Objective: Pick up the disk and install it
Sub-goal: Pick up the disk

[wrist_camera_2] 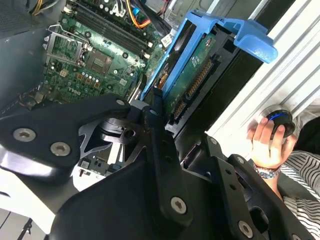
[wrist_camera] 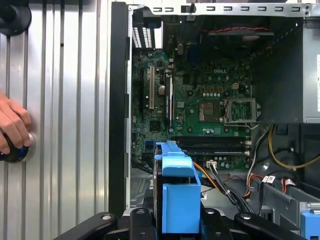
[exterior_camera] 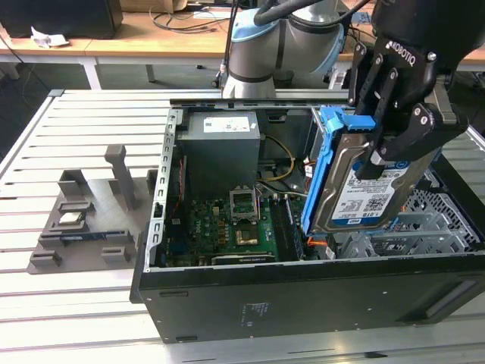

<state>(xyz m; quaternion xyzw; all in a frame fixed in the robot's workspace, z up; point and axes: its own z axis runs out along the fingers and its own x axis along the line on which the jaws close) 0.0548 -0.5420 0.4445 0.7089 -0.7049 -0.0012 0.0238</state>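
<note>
The disk (exterior_camera: 355, 193), a silver hard drive with a white-and-blue label clipped in a bright blue plastic frame, hangs tilted on edge over the open computer case (exterior_camera: 303, 299), on the exterior view's right. My black gripper (exterior_camera: 388, 155) is shut on the disk from above, one finger on each flat face. In the second wrist view the disk (wrist_camera_2: 197, 70) appears edge-on, connector side showing, between the fingers (wrist_camera_2: 154, 116). In the first wrist view its blue frame (wrist_camera: 177, 192) sits between the gripper's two arms, above the case's cable area.
Inside the case lie the green motherboard (exterior_camera: 227, 227), a grey power supply box (exterior_camera: 223, 144) and a perforated metal bay (exterior_camera: 432, 220) at the exterior view's right. A grey fixture (exterior_camera: 83, 220) with small parts stands on the slotted table. A person's hand (wrist_camera: 12, 125) rests on a knob beside the case.
</note>
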